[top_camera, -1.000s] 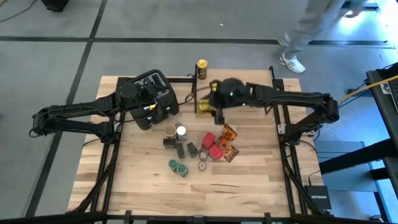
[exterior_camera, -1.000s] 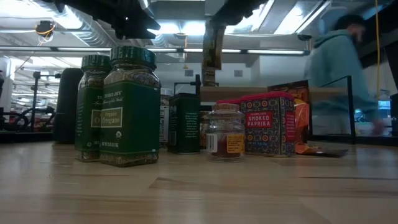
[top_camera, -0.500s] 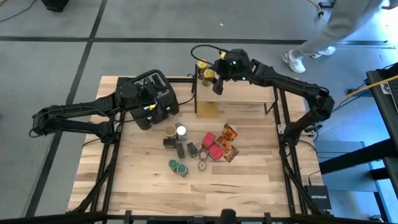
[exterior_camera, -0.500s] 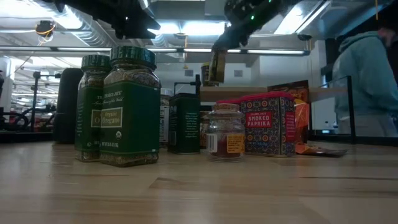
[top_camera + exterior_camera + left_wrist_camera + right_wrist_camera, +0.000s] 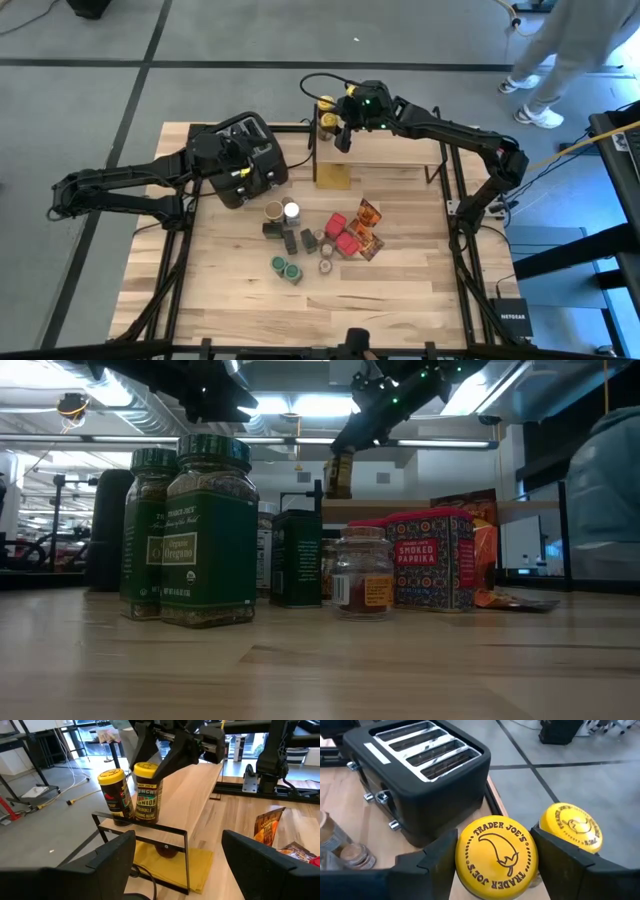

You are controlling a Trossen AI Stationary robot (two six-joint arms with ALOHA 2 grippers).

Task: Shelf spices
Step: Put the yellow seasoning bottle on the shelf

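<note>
Right gripper (image 5: pixel 344 128) over the left end of the shelf (image 5: pixel 395 150), jaws pinching a yellow-lidded Trader Joe's jar (image 5: pixel 496 852), one jaw on each side of the lid. Jar upright on the shelf plank, just beside a second yellow-lidded jar (image 5: pixel 114 795) already standing at the shelf's end. From the left wrist view the held jar (image 5: pixel 147 792) sits between that jar and the right arm's fingers.

Left gripper (image 5: pixel 238 172) above the black toaster (image 5: pixel 255 140), jaws spread wide, holding nothing.

Rest of spices on the bench (image 5: pixel 240 300), well apart from both grippers: green oregano jars (image 5: pixel 208 532), smoked paprika tin (image 5: pixel 432 560), small glass jar (image 5: pixel 362 573), orange-brown foil packets (image 5: pixel 368 228). Yellow cloth (image 5: pixel 333 176) under the shelf.
</note>
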